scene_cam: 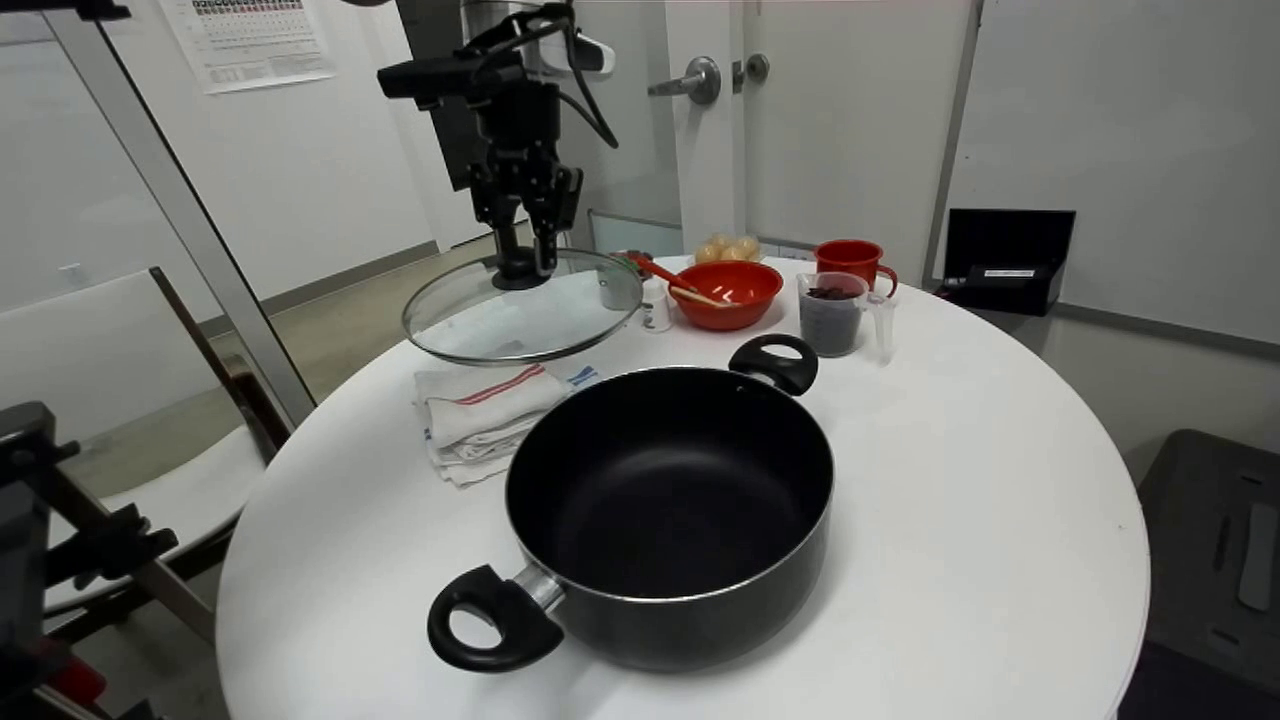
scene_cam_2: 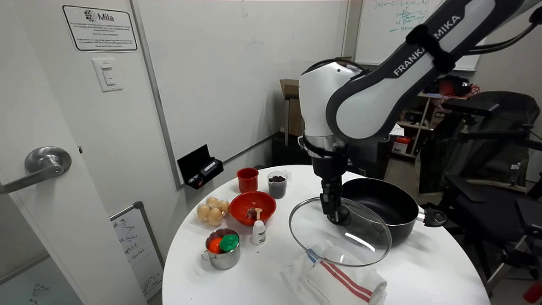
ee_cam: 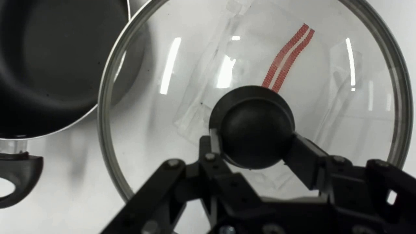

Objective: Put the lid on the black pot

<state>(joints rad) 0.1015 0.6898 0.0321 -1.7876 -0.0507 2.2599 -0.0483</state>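
Observation:
The clear glass lid [scene_cam: 455, 318] with a metal rim hangs in the air above a folded towel; it also shows in an exterior view [scene_cam_2: 360, 245] and the wrist view [ee_cam: 175, 123]. My gripper [scene_cam: 526, 262] is shut on the lid's dark centre knob [ee_cam: 256, 130], one finger on each side; the gripper also shows in an exterior view [scene_cam_2: 336, 214] and the wrist view [ee_cam: 253, 139]. The black pot [scene_cam: 670, 490] stands uncovered on the table beside the lid, also visible in an exterior view [scene_cam_2: 377, 203] and at the wrist view's left [ee_cam: 65, 65].
A folded towel [scene_cam: 490, 415] lies under the lid. Around the table [scene_cam: 980, 520] stand a red bowl [scene_cam_2: 253, 207], a white bottle [scene_cam_2: 259, 233], a metal pot [scene_cam_2: 223, 254], a red mug [scene_cam_2: 247, 180], a measuring cup [scene_cam_2: 277, 186] and eggs [scene_cam_2: 213, 210]. The black pot's loop handle [scene_cam: 775, 365] sticks out.

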